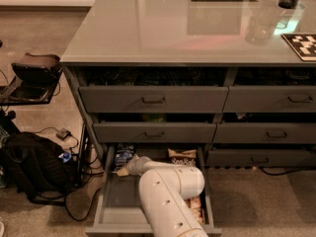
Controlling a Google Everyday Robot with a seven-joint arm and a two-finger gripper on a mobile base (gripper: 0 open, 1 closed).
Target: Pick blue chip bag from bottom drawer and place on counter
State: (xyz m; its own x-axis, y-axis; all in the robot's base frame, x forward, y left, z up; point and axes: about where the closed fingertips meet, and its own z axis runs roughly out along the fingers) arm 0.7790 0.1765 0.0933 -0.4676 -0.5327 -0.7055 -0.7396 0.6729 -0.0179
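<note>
A: Well, how far along is the task, going by the camera view?

B: Early, I judge; the drawer [101, 201] is pulled open, the lowest of its stack; the blue bag [123, 154] lies inside at the back left, partly under the drawer above; it is not lifted.

A: And the gripper?

B: The gripper [120, 170] is down inside the drawer, at the end of the white arm [163, 196], just in front of the blue bag and perhaps touching its lower edge; whether it is wide, narrow or holding the bag, I cannot tell.

A: So what is left?

B: Almost all, I think; to take the bag, to raise it out past the upper drawers, and to put it on the counter [163, 28] above.

A: Is any writing readable?

B: On the brown bag [183, 157], right of the arm, I read "Sea Salt"; the blue bag has pale marks, but I cannot read them; a checkered card [302, 44] lies on the counter at far right, without words.
</note>
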